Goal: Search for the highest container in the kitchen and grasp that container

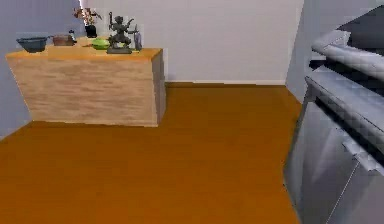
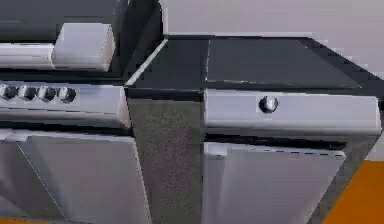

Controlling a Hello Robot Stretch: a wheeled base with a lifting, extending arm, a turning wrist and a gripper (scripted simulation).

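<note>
Pincer state cannot be told from these pictures. Nearest in the arm side view stands a grey steel cooker (image 2: 70, 175) with pale lower doors, a row of four round knobs (image 2: 38, 94) along its front panel and a dark hood (image 2: 60, 15) above. A dark speckled column (image 2: 165, 150) stands just beside the cooker, to the right in that view. Right of the column runs a cabinet with a dark countertop (image 2: 270, 62), a silver drawer (image 2: 300, 112) with one round knob (image 2: 268, 104) and a pale cabinet door (image 2: 270, 185) below it. In the forward view a grey appliance (image 1: 340, 130) takes up the right edge. An orange-brown floor (image 1: 170, 170) spreads from it toward the far corner. Far off, at that view's upper left, a wooden counter (image 1: 90, 90) stands against a white wall (image 1: 220, 40). The likely containers are on its top. A dark blue bowl (image 1: 32, 44) sits at the left end, with a small brown thing (image 1: 63, 40) near it. A small dark pot (image 1: 91, 31) with a reddish sprig (image 1: 88, 14) rising from it stands farther back. Below the pot lies a flat green thing (image 1: 100, 44), and a dark statue (image 1: 120, 35) stands just right of it. Which of the containers is the highest cannot be told at this range.
</note>
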